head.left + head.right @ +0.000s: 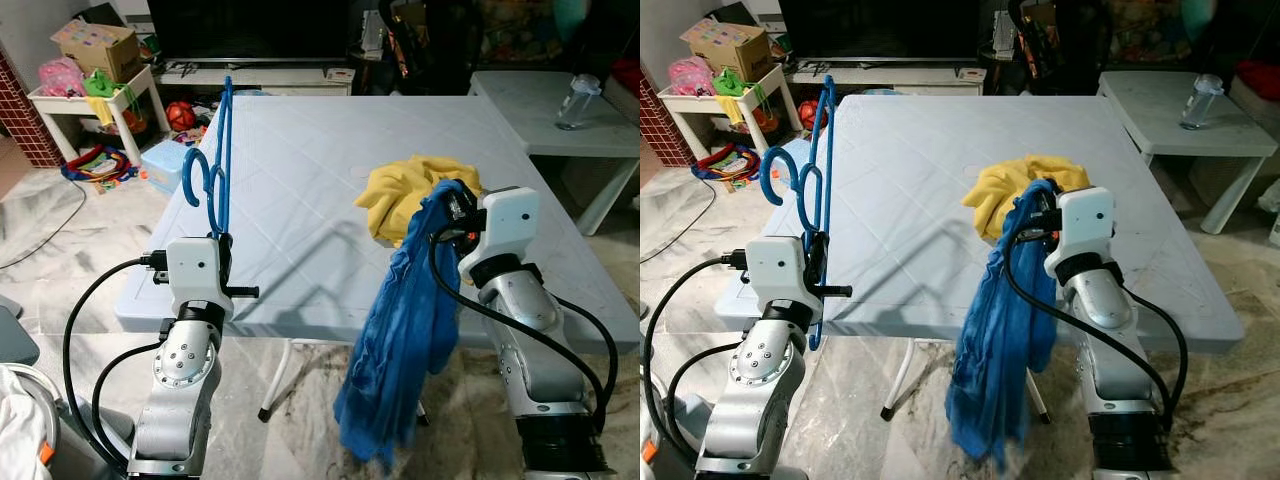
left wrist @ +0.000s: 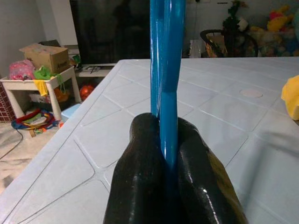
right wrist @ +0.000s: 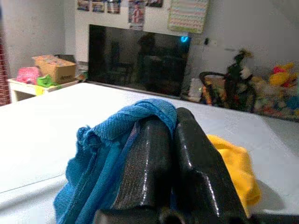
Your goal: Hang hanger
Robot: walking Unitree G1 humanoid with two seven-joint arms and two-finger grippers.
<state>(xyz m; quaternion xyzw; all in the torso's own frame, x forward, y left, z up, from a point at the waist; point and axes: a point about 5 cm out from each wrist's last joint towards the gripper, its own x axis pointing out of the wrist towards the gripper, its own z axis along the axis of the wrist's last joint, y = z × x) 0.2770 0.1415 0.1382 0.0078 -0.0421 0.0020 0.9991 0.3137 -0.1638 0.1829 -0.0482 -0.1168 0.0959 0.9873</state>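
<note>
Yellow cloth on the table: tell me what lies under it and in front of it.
The yellow cloth rests on the pale table; whatever lies beneath is covered. In front of it, the right gripper is shut on the blue garment, which hangs past the table edge and hides the cloth's near side.

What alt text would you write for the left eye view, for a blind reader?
The right gripper holds a blue garment hanging off the front edge of a pale blue table, while the left gripper holds a blue hanger upright. A yellow cloth lies on the table.
</note>
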